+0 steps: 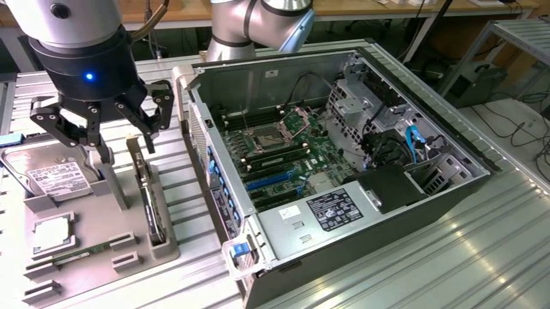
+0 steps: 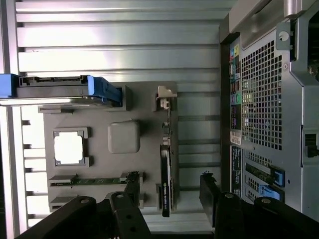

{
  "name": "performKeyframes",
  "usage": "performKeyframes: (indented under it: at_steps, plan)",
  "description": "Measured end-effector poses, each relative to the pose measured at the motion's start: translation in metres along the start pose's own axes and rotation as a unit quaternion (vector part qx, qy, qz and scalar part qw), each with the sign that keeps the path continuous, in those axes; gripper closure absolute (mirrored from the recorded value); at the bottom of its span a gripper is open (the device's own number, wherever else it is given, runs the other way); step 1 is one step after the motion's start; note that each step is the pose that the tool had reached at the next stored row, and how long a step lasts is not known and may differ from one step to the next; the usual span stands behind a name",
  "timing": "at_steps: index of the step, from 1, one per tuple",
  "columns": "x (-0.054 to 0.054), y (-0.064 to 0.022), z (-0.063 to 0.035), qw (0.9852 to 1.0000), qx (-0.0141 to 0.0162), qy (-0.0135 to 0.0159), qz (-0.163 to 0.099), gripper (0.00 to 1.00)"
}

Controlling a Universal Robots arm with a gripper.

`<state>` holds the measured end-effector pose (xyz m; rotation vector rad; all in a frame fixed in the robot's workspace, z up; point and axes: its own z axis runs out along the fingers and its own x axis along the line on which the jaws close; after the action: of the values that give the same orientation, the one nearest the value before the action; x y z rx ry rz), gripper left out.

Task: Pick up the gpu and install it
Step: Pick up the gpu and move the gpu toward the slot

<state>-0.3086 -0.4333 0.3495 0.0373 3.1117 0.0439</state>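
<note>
Above the gpu [image 1: 152, 205], your hand [image 1: 123, 143] hung released; descending off-centre, a finger could strike its edge.

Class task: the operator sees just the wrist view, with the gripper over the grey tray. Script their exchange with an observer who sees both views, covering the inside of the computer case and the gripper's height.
Operator: Is a slot free inside the case?
Observer: Yes. The black metal computer case lies open, and its blue plastic expansion slots appear to hold no card.
Operator: How high is the gripper?
Observer: The open black gripper hangs above the gpu, the thin green-and-black card standing on edge in the grey tray, and looks apart from it.
</note>
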Motion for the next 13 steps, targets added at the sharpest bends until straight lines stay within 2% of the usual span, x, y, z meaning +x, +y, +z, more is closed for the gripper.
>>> performKeyframes:
  at_steps: [13]
  plan:
    - [0.0001,-0.0001,0.0039,1.0000,0.0015,-0.0001,0.000,0.40]
